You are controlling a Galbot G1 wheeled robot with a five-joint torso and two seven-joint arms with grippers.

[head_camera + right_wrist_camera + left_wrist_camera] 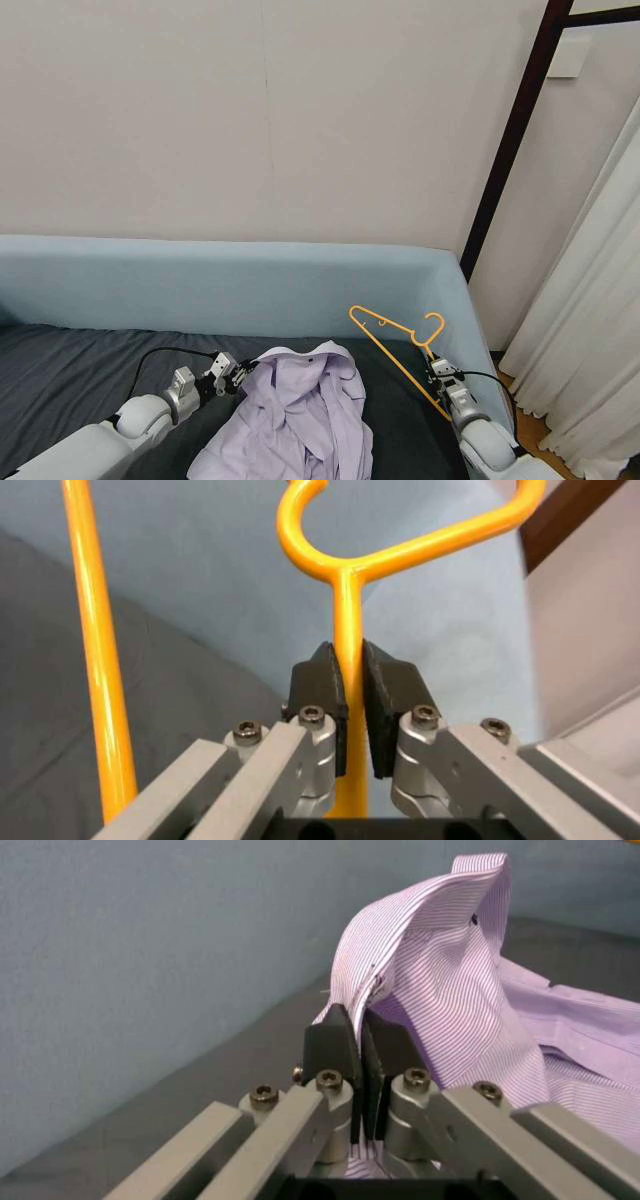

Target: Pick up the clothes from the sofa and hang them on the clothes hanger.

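A lilac striped shirt (300, 420) lies crumpled on the dark seat of the sofa (70, 365). My left gripper (243, 376) is at the shirt's left edge, shut on a fold of the cloth. The left wrist view has the fabric (440, 982) pinched between the black pads (332, 1046) and lifted in a peak. At the sofa's right end, my right gripper (436, 367) is shut on one shoulder of an orange clothes hanger (385, 337), held up tilted beside the shirt. In the right wrist view the hanger's shoulder (346, 622) runs between the pads (320, 682), below its hook.
The sofa's pale blue backrest (230, 285) runs behind the shirt, and its right arm (465, 310) is close to the hanger. A dark pole (510, 140) stands at the right against the wall. White curtains (590, 320) hang at the far right.
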